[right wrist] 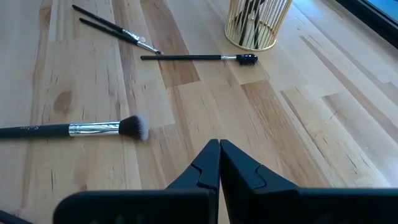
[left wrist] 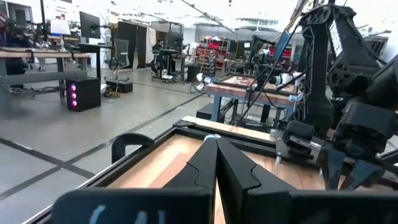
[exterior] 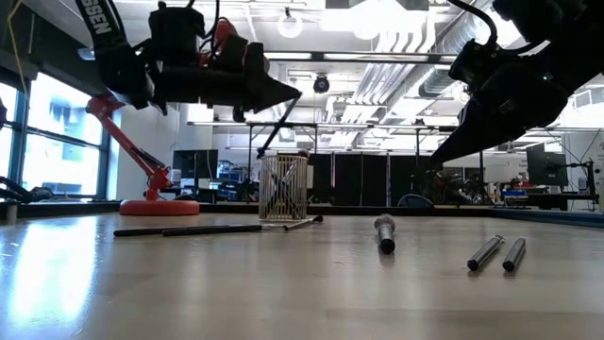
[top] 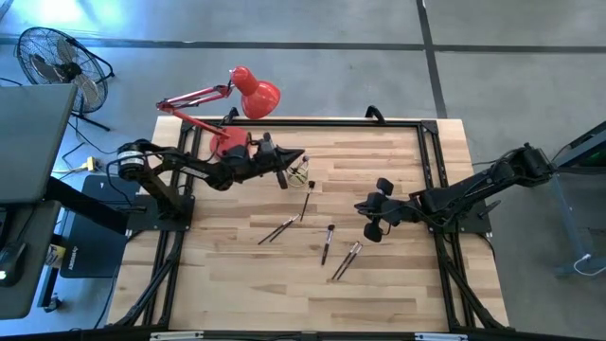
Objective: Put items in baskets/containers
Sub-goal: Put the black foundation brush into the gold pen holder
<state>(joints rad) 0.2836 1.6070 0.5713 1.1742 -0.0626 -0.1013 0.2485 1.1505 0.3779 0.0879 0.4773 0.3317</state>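
A small see-through round cup with gold ribs (top: pixel 299 175) (exterior: pixel 283 187) (right wrist: pixel 257 22) stands on the wooden table with several dark brushes upright in it. My left gripper (top: pixel 302 157) (exterior: pixel 296 94) hovers just above and left of it, shut on a thin dark brush (exterior: pixel 276 126). More brushes lie flat on the table: a slim wand (top: pixel 306 201) (right wrist: pixel 199 57), a crossed pair (top: pixel 279 229) (right wrist: pixel 112 28), a fluffy-tipped one (top: pixel 328 242) (right wrist: pixel 93 129) and two side by side (top: pixel 346 260). My right gripper (top: pixel 371 216) (right wrist: pixel 219 144) is shut and hangs above the table, right of the brushes. My left gripper pinches the thin brush by its upper end (exterior: pixel 293 100) between the free ends of its shut fingers, which lie roughly level and point toward the table's right. The brush is lifted clear and slants down below the fingers; its lower end (exterior: pixel 260 153) hangs just above the cup's rim.
A red desk lamp (top: pixel 248 99) (exterior: pixel 151 194) stands at the far edge behind the left arm, its base close to the cup. Black frame rails (top: pixel 431 170) border the tabletop. Bare wood lies along the near edge (top: pixel 284 303).
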